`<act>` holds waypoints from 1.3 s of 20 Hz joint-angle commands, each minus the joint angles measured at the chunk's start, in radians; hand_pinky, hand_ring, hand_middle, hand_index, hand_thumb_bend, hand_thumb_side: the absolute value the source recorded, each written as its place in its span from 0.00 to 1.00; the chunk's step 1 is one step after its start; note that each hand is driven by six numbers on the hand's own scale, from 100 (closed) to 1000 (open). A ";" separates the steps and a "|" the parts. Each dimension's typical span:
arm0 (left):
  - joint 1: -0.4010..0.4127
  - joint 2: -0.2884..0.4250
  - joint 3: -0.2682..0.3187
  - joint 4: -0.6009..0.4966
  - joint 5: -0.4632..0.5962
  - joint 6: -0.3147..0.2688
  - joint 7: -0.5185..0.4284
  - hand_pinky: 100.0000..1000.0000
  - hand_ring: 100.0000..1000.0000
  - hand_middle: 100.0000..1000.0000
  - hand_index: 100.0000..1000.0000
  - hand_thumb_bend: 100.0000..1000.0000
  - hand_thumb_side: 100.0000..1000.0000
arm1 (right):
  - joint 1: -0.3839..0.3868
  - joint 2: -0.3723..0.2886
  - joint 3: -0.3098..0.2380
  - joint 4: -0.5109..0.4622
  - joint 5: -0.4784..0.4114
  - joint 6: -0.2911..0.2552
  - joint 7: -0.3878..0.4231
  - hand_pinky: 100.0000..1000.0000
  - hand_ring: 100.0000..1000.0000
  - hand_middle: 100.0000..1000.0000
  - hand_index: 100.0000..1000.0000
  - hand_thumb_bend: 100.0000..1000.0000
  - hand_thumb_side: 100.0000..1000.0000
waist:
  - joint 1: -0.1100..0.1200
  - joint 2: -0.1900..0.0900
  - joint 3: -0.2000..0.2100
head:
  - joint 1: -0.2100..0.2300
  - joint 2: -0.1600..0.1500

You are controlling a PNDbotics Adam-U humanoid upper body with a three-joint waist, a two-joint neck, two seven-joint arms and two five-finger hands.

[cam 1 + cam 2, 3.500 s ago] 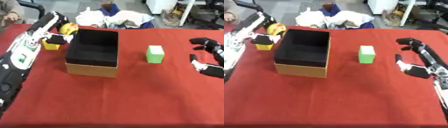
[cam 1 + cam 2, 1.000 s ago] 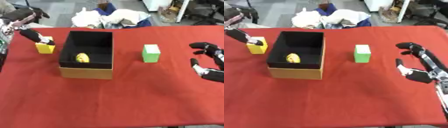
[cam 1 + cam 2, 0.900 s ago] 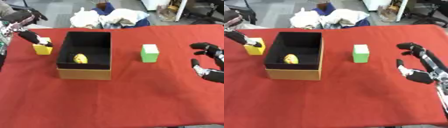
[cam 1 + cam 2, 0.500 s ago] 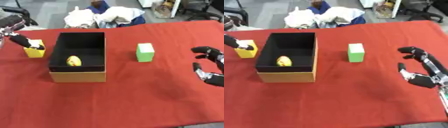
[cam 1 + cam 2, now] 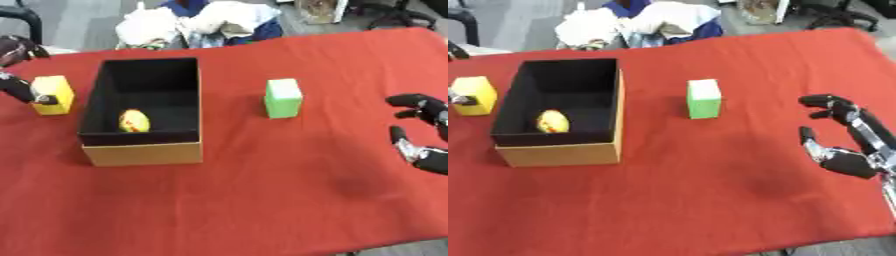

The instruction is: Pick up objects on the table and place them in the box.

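Nearest, the right hand (image 5: 852, 145) hovers above the red table (image 5: 262, 200) at the right edge, fingers loosely spread, grasping nothing. Further back, the box (image 5: 147, 112) holds a yellow ball (image 5: 133, 120); a green block (image 5: 283, 98) stands apart to its right. At the left edge the left hand (image 5: 22, 90) touches a yellow block (image 5: 54, 93); whether it grasps it, I cannot tell.

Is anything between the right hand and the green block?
Nothing visible. Only bare red tablecloth lies between the right hand and the green block, which stands upright, apart from the box.
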State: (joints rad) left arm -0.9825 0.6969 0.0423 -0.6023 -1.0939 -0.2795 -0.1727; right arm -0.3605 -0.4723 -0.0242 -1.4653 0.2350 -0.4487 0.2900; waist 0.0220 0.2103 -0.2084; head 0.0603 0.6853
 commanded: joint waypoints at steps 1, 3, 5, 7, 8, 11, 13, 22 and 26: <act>-0.012 0.034 0.011 0.000 -0.016 0.015 0.029 0.74 0.73 0.70 0.79 0.64 0.10 | -0.016 -0.030 -0.008 -0.012 -0.002 -0.004 -0.001 0.76 0.87 0.81 0.88 0.00 0.29 | -0.003 -0.010 -0.003 | 0.004 -0.013; -0.011 0.026 0.010 0.004 -0.031 0.029 0.044 0.73 0.72 0.69 0.78 0.63 0.07 | -0.015 -0.029 -0.009 -0.011 -0.003 -0.004 -0.003 0.76 0.87 0.81 0.88 0.00 0.29 | -0.004 -0.003 -0.004 | 0.003 -0.013; -0.012 0.015 0.009 0.010 -0.044 0.038 0.055 0.72 0.72 0.69 0.78 0.61 0.07 | -0.015 -0.028 -0.009 -0.010 -0.003 -0.005 -0.002 0.76 0.87 0.81 0.88 0.00 0.30 | -0.005 0.003 -0.004 | 0.004 -0.012; -0.011 0.006 0.007 0.016 -0.054 0.044 0.056 0.72 0.72 0.68 0.78 0.60 0.08 | -0.017 -0.027 -0.009 -0.009 -0.002 -0.006 -0.002 0.76 0.87 0.81 0.88 0.00 0.30 | -0.005 0.009 -0.004 | 0.004 -0.012; -0.010 0.002 0.006 0.021 -0.059 0.046 0.052 0.72 0.72 0.68 0.78 0.59 0.10 | -0.018 -0.026 -0.008 -0.009 -0.002 -0.006 -0.002 0.76 0.87 0.81 0.88 0.00 0.31 | -0.005 0.011 -0.004 | 0.004 -0.011; -0.009 -0.005 0.003 0.031 -0.068 0.045 0.021 0.70 0.70 0.66 0.77 0.57 0.12 | -0.020 -0.025 -0.008 -0.009 -0.002 -0.006 -0.002 0.76 0.87 0.81 0.88 0.00 0.31 | -0.005 0.016 -0.004 | 0.004 -0.009; -0.007 -0.007 0.004 0.032 -0.070 0.048 0.006 0.67 0.64 0.61 0.73 0.56 0.12 | -0.020 -0.025 -0.008 -0.009 -0.002 -0.006 -0.002 0.76 0.87 0.81 0.88 0.00 0.31 | -0.004 0.016 -0.004 | 0.003 -0.008; -0.007 -0.005 0.000 -0.025 -0.050 0.074 0.091 0.54 0.44 0.40 0.56 0.48 0.00 | -0.010 -0.020 -0.010 -0.005 -0.002 -0.003 -0.001 0.76 0.87 0.81 0.88 0.00 0.30 | -0.004 -0.010 0.015 | 0.002 0.004; -0.009 0.001 -0.009 -0.084 -0.003 0.058 0.088 0.54 0.43 0.40 0.56 0.46 0.00 | -0.001 -0.019 -0.011 -0.004 -0.002 -0.001 0.001 0.77 0.87 0.81 0.88 0.00 0.30 | -0.004 -0.032 0.031 | -0.001 0.013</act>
State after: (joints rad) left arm -0.9755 0.6655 0.0353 -0.6517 -1.1132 -0.2157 -0.0881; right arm -0.3539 -0.4720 -0.0243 -1.4614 0.2350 -0.4488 0.2901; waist 0.0188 0.1951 -0.1760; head 0.0597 0.6932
